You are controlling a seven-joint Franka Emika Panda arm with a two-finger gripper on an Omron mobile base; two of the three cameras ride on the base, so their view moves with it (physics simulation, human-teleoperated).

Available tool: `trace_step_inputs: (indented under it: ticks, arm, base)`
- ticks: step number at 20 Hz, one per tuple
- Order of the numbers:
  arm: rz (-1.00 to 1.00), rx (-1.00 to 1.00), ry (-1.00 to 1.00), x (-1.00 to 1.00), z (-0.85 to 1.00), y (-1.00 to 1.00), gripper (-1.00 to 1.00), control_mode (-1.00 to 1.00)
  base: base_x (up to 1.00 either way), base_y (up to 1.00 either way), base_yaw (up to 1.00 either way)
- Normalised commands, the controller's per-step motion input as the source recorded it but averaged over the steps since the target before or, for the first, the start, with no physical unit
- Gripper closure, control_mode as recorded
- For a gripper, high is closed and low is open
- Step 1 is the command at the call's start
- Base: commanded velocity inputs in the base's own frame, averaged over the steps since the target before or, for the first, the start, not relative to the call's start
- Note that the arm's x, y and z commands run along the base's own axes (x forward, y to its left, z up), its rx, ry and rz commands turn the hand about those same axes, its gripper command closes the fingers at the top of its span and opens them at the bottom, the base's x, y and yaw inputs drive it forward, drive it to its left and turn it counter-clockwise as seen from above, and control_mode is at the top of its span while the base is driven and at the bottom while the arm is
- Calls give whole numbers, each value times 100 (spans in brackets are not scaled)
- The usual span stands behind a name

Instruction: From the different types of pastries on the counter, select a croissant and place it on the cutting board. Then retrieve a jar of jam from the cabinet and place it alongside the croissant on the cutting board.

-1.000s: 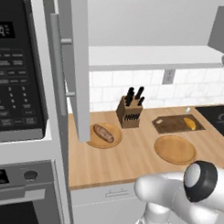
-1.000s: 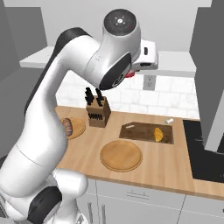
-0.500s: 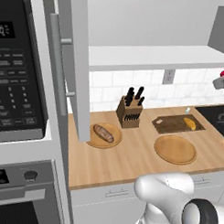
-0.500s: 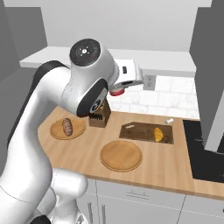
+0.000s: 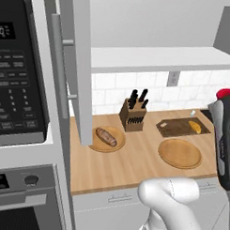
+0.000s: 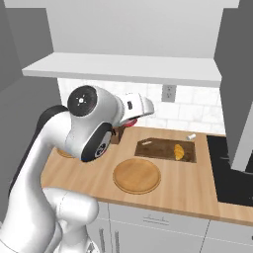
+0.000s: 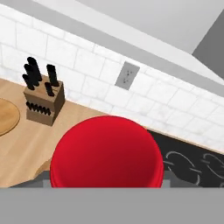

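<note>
The wall cabinet is being shown with its tall door swung open beside the black microwave, a white shelf running along under it. Below, the long wooden surface is being occupied by several things. A round light-wood plate is lying near the front edge, and a second plate is carrying the brown streaked pastry. The dark cutting board is lying flat toward the back, with the golden croissant resting on its right part. A knife block is standing upright near the tiled wall. The jar of jam is being held by the fingers above the surface, its red lid facing the hand camera; the fingers are closed on it.
</note>
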Motion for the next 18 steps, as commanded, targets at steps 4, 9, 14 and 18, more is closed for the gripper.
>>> trace_step_inputs:
  ticks: [4, 9, 14, 18]
  arm:
    - [0, -5, 2, 11, -84, 8, 100, -100]
    - [-5, 0, 4, 30, -89, 9, 100, -100]
    - [-23, 4, 0, 49, -31, 3, 100, -100]
    - [-32, 8, 0, 51, 0, 0, 100, -100]
  base:
    - [0, 0, 0]
    - [0, 0, 0]
    - [0, 0, 0]
    - [0, 0, 0]
